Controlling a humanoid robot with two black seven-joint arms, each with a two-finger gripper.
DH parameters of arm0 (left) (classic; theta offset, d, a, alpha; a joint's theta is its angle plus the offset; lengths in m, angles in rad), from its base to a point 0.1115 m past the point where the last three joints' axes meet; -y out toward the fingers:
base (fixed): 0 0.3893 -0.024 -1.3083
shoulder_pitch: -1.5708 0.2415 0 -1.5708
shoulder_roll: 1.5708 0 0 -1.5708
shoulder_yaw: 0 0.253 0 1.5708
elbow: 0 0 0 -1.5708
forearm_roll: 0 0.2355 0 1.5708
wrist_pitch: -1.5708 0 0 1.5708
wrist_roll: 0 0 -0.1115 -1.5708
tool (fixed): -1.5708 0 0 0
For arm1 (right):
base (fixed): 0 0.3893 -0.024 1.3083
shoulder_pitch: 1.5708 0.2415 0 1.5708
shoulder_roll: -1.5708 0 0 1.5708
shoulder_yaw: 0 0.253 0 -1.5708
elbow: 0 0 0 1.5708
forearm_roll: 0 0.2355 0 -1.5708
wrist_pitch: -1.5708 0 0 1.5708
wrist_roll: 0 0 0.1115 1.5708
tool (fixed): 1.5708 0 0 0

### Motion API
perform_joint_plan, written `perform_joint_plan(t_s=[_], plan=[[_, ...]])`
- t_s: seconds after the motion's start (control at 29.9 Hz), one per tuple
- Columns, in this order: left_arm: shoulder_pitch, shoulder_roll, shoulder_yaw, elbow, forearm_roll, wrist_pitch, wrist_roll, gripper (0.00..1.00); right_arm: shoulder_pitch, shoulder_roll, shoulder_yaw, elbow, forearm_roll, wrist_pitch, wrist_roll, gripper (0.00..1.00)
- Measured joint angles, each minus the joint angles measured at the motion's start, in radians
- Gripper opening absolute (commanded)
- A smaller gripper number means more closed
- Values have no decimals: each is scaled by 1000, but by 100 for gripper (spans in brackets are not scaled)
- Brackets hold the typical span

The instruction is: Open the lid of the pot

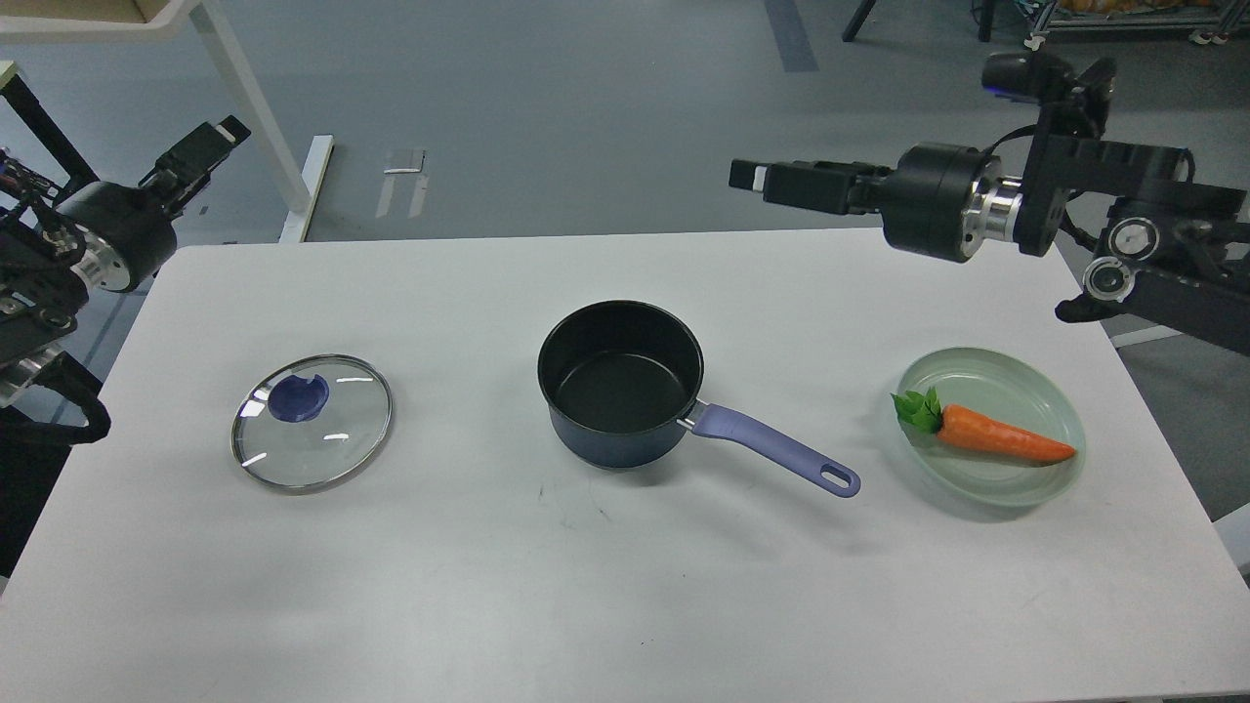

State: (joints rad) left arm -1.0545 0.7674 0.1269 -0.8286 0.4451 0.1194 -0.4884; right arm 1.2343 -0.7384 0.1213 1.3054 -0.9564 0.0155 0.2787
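Note:
The dark blue pot (619, 381) stands open in the middle of the white table, its purple handle (771, 451) pointing to the front right. The glass lid (312, 422) with a purple knob (298, 398) lies flat on the table to the pot's left. My left gripper (210, 144) is raised at the far left, beyond the table's back edge and well away from the lid. My right gripper (757, 179) is raised above the back right of the table, pointing left, far from the handle. Both hold nothing. Their fingers overlap, so I cannot tell their spread.
A pale green plate (1016, 376) holding an orange carrot (1001, 441) sits at the right of the table. A white table leg (256, 117) and a black frame (39, 127) stand on the floor at the back left.

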Motion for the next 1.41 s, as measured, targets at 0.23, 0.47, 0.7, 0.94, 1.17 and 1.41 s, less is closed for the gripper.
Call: perform_joint_plan(t_s=[0.23, 0.47, 0.7, 0.94, 1.17, 1.41], plan=[[20, -173, -112, 131, -255, -54, 0, 99, -225, 13, 268, -58, 137, -121, 5, 98], [48, -309, -139, 275, -543, -180, 10, 99, -309, 68, 347, -128, 537, -176, 16, 98], [93, -363, -261, 300, -692, -242, 13, 99, -345, 96, 415, -184, 862, -192, 22, 98], [108, -420, -364, 319, -698, -268, 23, 99, -402, 200, 536, -319, 1028, -157, 22, 97], [133, -425, -412, 318, -745, -302, 64, 99, -524, 348, 738, -402, 1087, 76, 20, 99], [165, -412, -438, 311, -755, -305, 54, 99, -548, 419, 806, -503, 1090, 130, 20, 99]])
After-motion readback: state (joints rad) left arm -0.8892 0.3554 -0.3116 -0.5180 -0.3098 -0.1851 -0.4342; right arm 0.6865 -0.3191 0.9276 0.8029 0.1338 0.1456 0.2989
